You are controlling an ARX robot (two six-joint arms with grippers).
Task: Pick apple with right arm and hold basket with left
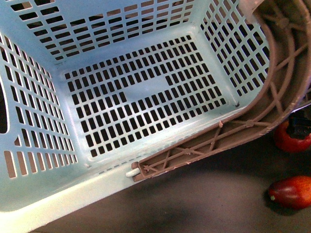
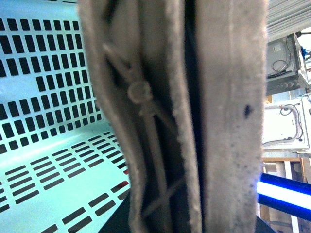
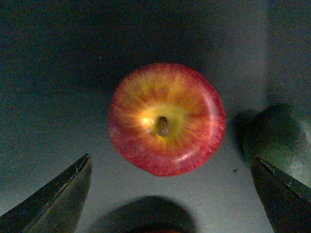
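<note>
Right hand (image 3: 171, 159) spread above apple (image 3: 166, 119), stem pointing at it.

No legible txt, labels, brand names, nos. or signs in any view. Any markings on the white equipment (image 2: 285, 127) in bkgd of left wrist view are too small & blurred to read.
</note>
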